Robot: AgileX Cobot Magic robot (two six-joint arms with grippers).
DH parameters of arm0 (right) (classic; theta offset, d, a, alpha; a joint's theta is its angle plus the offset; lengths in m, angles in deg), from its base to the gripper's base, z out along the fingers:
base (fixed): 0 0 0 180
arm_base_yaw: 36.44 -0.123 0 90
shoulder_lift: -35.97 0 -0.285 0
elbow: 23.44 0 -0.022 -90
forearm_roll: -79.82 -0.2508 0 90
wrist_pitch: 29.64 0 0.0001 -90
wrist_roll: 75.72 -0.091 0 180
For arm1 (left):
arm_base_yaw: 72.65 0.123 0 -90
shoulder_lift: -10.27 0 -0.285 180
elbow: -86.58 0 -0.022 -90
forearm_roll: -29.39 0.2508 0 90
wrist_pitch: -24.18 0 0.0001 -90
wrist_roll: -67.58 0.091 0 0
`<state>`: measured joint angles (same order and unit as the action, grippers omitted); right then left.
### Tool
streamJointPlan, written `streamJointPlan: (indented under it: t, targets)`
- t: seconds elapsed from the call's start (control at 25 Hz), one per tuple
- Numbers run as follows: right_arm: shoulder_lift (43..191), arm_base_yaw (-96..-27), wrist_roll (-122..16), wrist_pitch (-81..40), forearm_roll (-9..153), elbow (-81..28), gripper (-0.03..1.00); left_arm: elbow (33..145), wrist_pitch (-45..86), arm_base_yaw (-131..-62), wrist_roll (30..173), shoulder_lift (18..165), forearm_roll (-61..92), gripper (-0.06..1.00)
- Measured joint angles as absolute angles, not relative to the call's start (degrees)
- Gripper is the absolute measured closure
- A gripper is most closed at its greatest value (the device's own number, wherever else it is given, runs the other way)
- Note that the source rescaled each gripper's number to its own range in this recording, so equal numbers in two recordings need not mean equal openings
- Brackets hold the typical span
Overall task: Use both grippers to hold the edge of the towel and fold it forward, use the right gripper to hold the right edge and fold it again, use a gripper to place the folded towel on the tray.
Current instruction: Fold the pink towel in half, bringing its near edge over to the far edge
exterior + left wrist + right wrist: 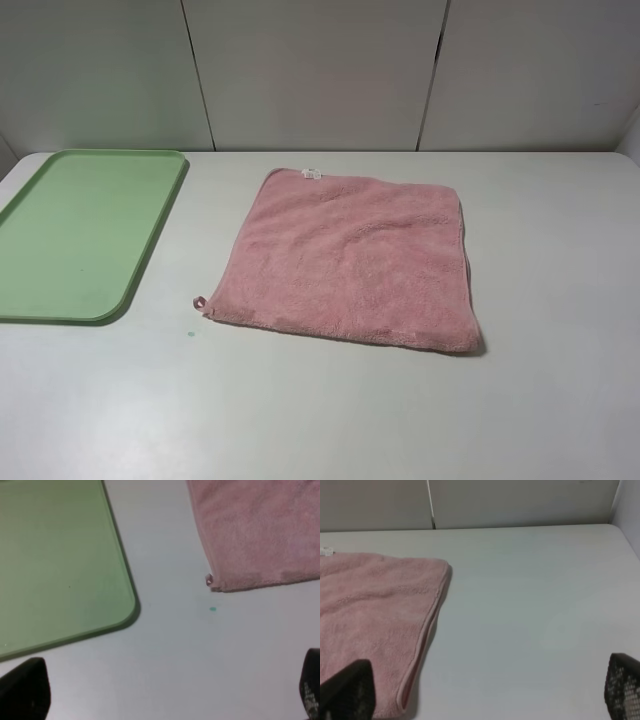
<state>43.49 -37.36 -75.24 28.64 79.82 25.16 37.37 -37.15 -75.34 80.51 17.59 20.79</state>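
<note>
My left gripper (167, 692) and right gripper (485, 690) gape wide, holding nothing. The towel (350, 260) lies flat, tray (80, 240) at its nine o'clock.

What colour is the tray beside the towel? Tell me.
The tray is plain light green, shown best in the exterior high view.

A pink fluffy terry-cloth towel (345, 260) lies flat on the white table (400, 420), right of a light green rectangular plastic tray (85, 230).

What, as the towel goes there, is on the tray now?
Nothing: the tray shows bare green floor, the towel lying apart beside it. Nothing covers it; only its left edge is out of frame.
</note>
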Motion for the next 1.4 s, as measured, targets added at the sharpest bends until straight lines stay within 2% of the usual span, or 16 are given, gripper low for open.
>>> streamJointPlan:
  t: [1.4]
  targets:
    - [43.5, -37.4, -75.2, 28.6, 79.8, 25.2, -0.03, 37.4, -37.2, -75.3, 80.5, 17.6, 20.8, -0.05]
